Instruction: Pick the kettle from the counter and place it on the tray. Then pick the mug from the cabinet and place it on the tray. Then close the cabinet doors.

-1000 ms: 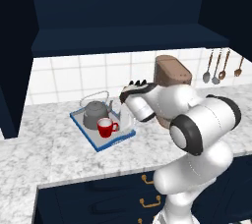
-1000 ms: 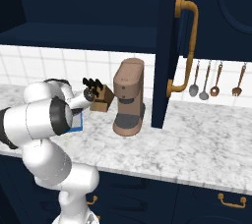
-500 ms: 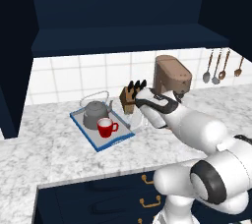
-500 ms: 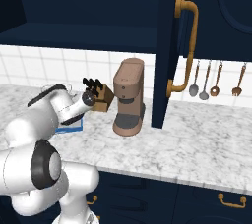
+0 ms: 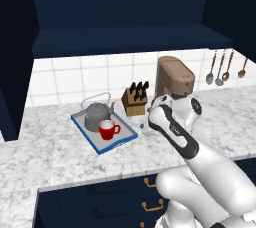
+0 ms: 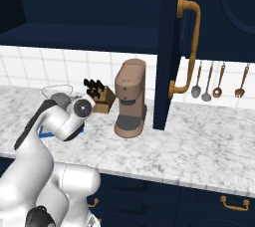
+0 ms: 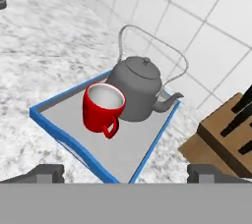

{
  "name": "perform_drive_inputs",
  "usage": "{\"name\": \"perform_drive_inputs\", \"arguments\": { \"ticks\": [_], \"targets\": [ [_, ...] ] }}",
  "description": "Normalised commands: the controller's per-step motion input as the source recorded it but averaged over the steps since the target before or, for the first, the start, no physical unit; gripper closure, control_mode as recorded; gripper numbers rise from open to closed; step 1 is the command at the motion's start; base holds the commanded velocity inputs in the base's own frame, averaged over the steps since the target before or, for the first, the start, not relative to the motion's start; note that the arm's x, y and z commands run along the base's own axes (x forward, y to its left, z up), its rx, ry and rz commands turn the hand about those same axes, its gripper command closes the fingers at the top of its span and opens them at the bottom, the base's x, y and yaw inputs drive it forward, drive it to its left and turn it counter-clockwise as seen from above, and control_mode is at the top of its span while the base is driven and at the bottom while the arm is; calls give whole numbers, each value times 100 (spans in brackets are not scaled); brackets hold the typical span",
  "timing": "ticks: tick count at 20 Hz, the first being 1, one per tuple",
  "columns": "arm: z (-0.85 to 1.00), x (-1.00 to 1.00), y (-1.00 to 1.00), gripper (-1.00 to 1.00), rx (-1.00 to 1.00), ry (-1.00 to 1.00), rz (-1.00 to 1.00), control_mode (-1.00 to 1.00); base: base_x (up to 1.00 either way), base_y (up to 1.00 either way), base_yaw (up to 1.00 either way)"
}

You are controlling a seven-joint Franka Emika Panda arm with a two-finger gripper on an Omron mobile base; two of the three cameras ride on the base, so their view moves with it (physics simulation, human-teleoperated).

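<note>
- A squat dark-grey kettle (image 7: 134, 88) with a thin arched wire handle, small lid knob and short spout sits on the tray (image 7: 147, 142), a flat grey rectangle with a raised blue rim.
- A small bright red mug (image 7: 102, 107), white inside, stands upright on the same tray, touching the kettle at its 7 o'clock in the hand view, loop handle turned away from the kettle.
- The tray rests on the marbled counter (image 5: 60, 152), with a wooden knife block (image 5: 135, 102) just beside it at 2 o'clock in the left base view.
- The gripper (image 7: 127, 173) hangs above the counter beside the tray, fingers spread wide and holding nothing.
- A brown coffee machine (image 6: 130, 99) stands beyond the knife block.
- The cabinet (image 5: 125, 17) above gapes open, one door (image 6: 172, 47) with a brass handle swung out.
</note>
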Motion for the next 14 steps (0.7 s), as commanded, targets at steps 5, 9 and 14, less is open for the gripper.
{"name": "perform_drive_inputs", "arguments": {
  "ticks": [5,9,14],
  "targets": [
    [42,-14,-66,-100,0,-1,-12,-100,0,0,0],
    [18,-15,-81,-100,0,-2,-10,-100,0,0,0],
    [0,-21,-83,-100,2,-1,-9,-100,0,0,0]
  ]
}}
